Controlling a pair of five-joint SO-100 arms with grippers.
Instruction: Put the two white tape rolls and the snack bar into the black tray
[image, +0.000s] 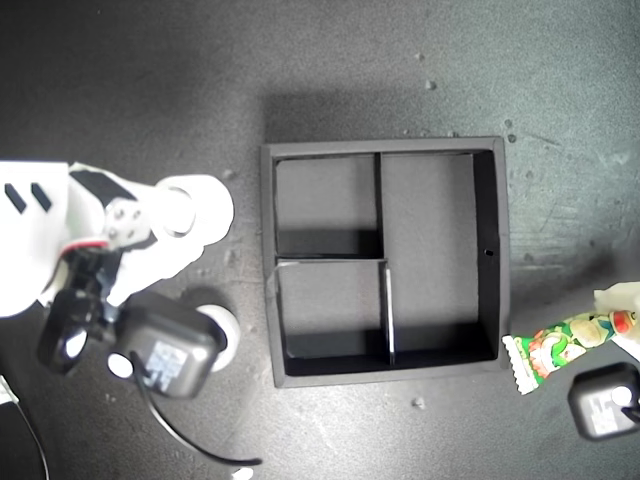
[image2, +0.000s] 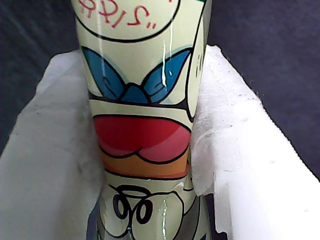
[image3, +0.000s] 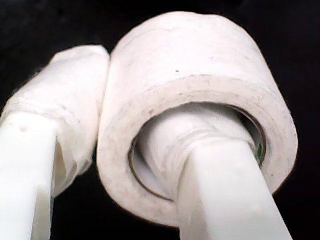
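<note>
Second gripper (image: 185, 215): mine, off the black tray's (image: 505, 250) wall toward the exterior view's left, pinching one white tape roll (image: 197, 208), one finger (image3: 220, 185) through its hole, the other (image3: 45, 150) pressed on its outside.
Other tape roll (image: 222, 325): on the table (image: 150, 90), same side of the tray, partly hidden under my arm.
Black tray: mid-table, all three compartments bare.
Snack bar (image: 560, 345): beyond the tray's corner toward the exterior view's lower right, apart from it.
First gripper (image2: 145, 150): mine, clamped on the snack bar, its padded fingers (image2: 235, 145) squeezing the wrapper from both sides.
</note>
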